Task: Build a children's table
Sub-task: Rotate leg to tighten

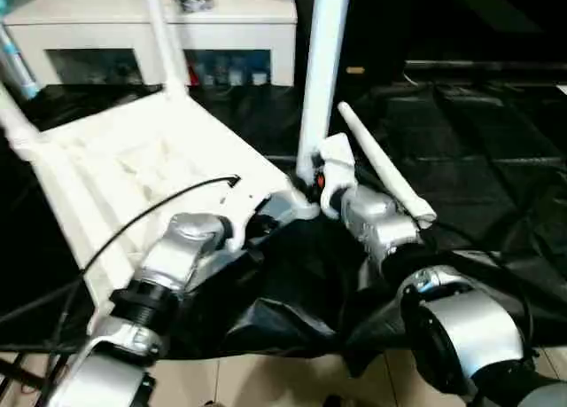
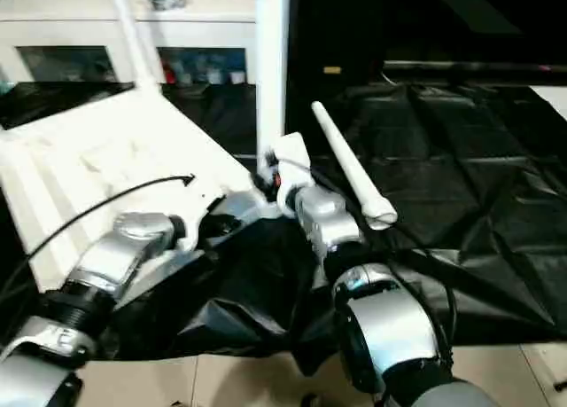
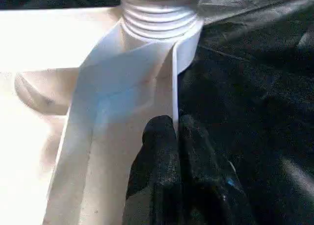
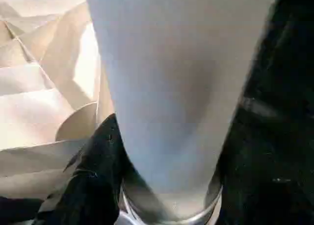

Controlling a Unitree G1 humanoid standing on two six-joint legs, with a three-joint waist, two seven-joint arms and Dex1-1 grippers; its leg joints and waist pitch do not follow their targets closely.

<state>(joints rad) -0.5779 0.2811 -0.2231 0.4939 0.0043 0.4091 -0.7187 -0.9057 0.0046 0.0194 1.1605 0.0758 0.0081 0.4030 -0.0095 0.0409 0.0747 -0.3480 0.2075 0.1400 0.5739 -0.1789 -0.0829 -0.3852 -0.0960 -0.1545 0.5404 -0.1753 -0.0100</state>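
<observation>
Black-draped table (image 1: 478, 141); upright leg (image 1: 321, 70) hides right claw (image 4: 167, 151).

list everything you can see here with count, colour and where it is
table top: one, white, ribbed underside up, on the black cloth at left
standing legs: three, white, rising from the top's corners
loose leg: one, white, lying on the cloth beside the right arm
cloth: one, black, draped over the work table
cabinet: one, white with glass doors, at the back
left gripper: one, black fingers, pinching the top's thin rim near a corner
right gripper: one, black fingers, around the base of the nearest standing leg
</observation>
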